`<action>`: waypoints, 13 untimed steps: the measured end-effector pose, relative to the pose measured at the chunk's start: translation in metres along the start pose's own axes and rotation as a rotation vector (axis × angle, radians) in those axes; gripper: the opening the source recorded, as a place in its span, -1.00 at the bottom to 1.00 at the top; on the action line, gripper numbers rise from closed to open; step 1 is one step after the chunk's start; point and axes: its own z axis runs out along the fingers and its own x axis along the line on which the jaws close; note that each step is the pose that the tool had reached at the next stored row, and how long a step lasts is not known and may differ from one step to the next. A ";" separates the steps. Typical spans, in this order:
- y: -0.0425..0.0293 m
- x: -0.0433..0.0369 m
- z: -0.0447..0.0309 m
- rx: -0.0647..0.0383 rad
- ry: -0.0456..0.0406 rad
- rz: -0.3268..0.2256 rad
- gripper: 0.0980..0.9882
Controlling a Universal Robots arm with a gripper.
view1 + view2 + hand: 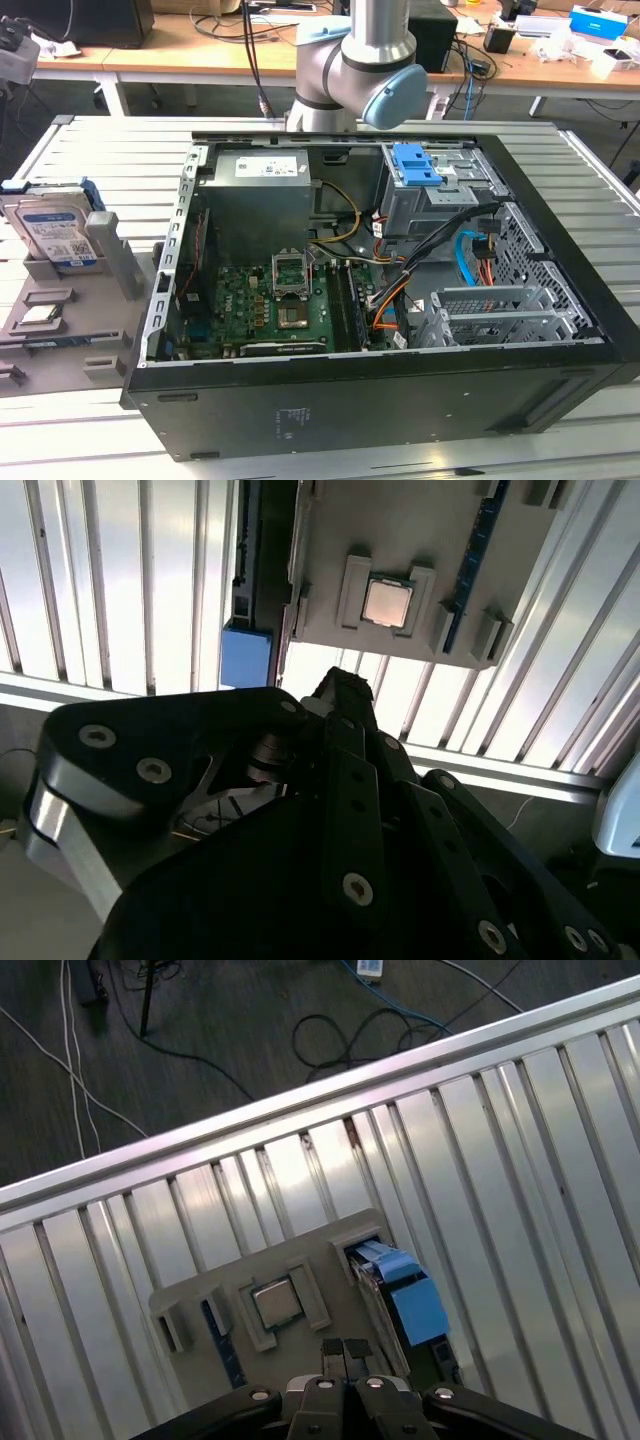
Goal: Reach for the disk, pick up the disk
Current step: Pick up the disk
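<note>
Claw [345, 1348] is hanging high over the slatted metal table [560, 1160], looking down. My fingers are pressing together, tips side by side, nothing pinched between them; the second wrist view is showing the same, claw [338, 695] empty.

Disk [52, 232] is standing on edge in a slot of the grey holder [115, 265], on the exterior view's left, well apart from the open computer case [400, 400]. In both wrist views I am seeing it from above: its blue rail and thin top edge, disk [415, 1310] [247, 658], sitting at one end of the holder [200, 1305] [330, 540].

I am not touching it; clear air is lying between us.

A square chip [277, 1303] [385, 600] is resting flat in a holder recess, beside the disk.

My arm [370, 60] is rising behind the case.
</note>
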 end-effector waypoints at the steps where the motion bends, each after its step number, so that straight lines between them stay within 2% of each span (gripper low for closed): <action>1: 0.0000 0.0000 0.0000 0.000 0.0002 -0.003 -0.98; 13: 0.0000 0.0000 0.0000 0.000 0.0023 -0.060 -0.98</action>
